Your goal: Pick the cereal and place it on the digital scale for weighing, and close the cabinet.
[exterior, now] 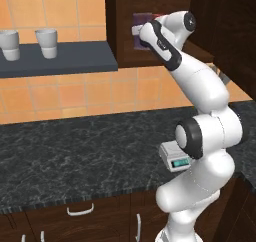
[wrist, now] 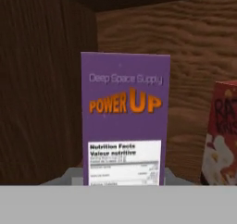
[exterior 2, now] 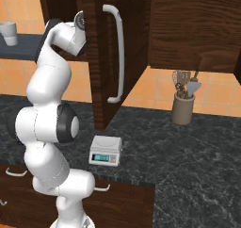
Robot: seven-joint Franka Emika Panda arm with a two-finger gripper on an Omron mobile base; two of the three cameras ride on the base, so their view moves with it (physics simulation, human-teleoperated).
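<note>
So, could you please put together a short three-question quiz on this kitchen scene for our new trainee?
1. True or false: the cabinet door stands open.
2. Which box stands right in front of the hand camera? A) the cereal B) the red box C) the utensil holder
3. Fill in: the digital scale sits on the dark ____, with nothing on it.

Key: 1 true; 2 A; 3 counter.

Purple cereal (wrist: pixel 125 121), red box (wrist: pixel 221 135).
</note>
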